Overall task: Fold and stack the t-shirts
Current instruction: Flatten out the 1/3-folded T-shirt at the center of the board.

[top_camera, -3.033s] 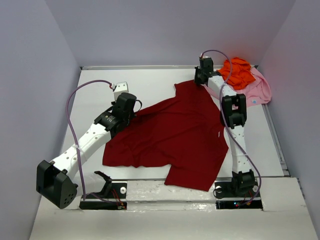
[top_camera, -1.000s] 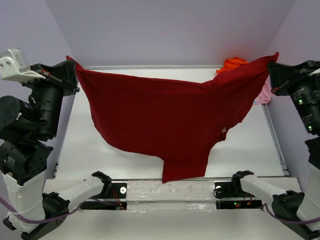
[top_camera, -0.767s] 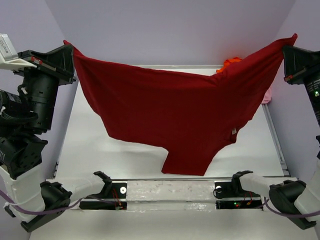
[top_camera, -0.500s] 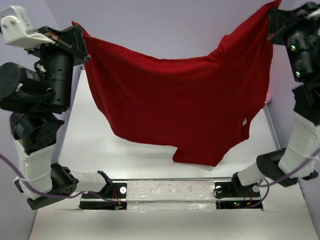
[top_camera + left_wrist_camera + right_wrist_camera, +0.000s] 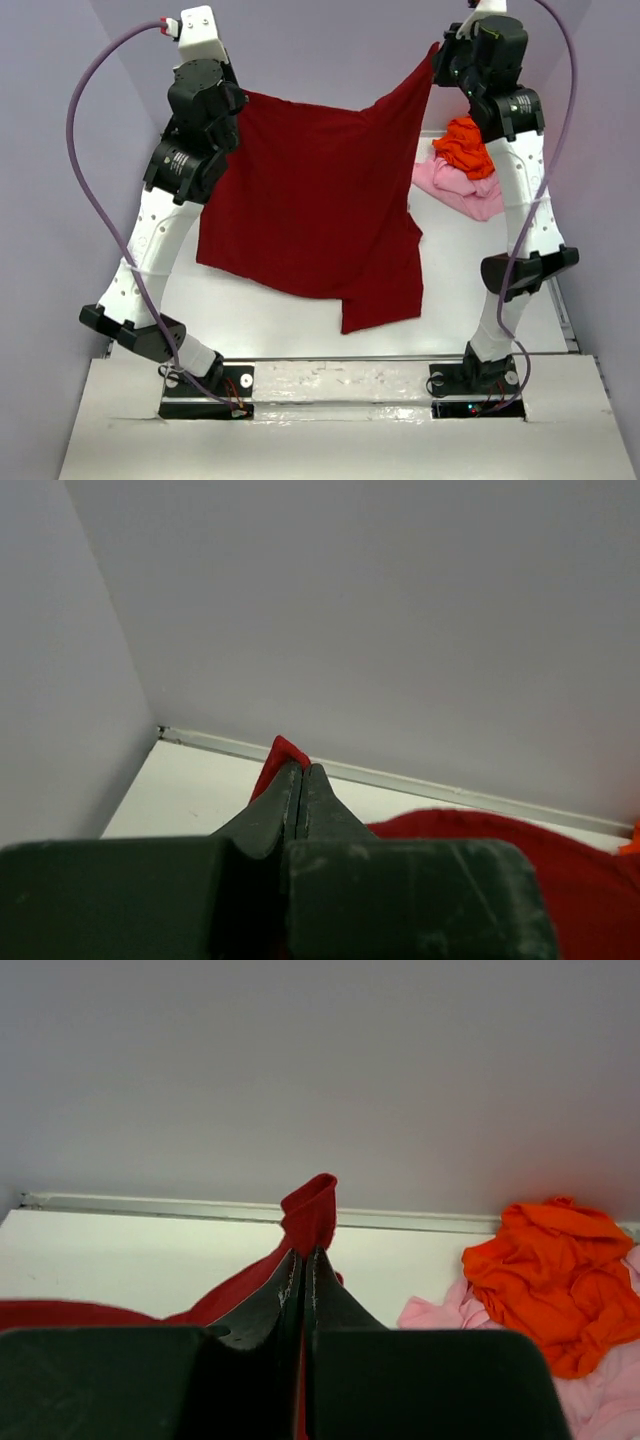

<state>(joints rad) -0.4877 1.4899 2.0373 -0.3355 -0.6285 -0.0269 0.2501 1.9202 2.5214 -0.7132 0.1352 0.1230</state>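
White table [image 5: 260, 322] enclosed by pale lavender walls [image 5: 330, 45]. A thin metal strip [image 5: 150, 1205] runs where the table meets the back wall; a glossy plate [image 5: 340, 376] spans the near edge.

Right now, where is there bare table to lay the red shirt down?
Bare table runs along the near side, between the hanging dark red t-shirt and the base rail, and on the right from its hem to the right arm. The far right corner is crowded: orange t-shirt on pink t-shirt. Behind the hanging cloth is hidden.
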